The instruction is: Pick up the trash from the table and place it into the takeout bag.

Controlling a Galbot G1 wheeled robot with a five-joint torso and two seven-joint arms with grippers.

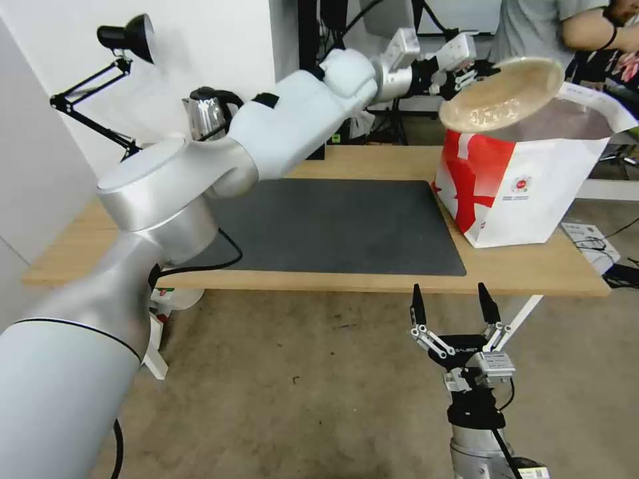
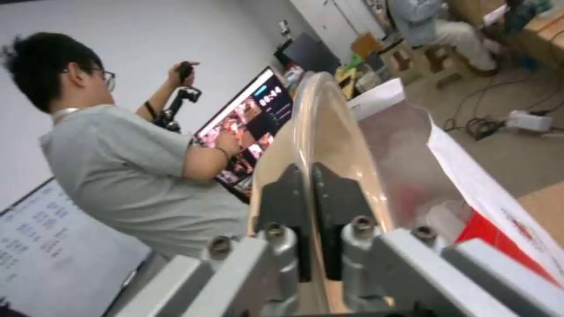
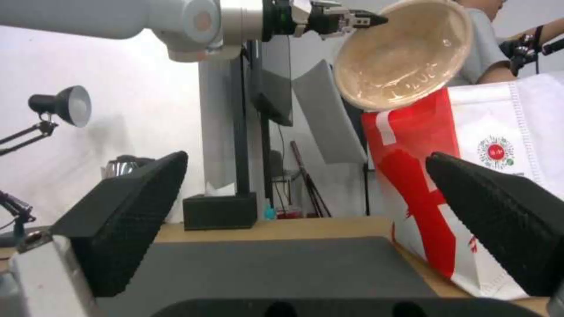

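My left gripper (image 1: 480,68) pinches the rim of the round beige lidded takeout bowl (image 1: 502,93), holding it tilted on edge in the air above the near-left corner of the open takeout bag (image 1: 532,193). The bag stands upright on the right end of the table (image 1: 373,163), just beside the dark grey mat (image 1: 326,226). From my left wrist, the silvery lining (image 2: 411,167) shows, with a blurred red-and-white shape deep inside that I cannot identify. My right gripper (image 1: 454,307) is held in front of the table's front edge, above table height, fingers spread wide and empty. A steel kettle (image 1: 206,113) stands at the table's back left.
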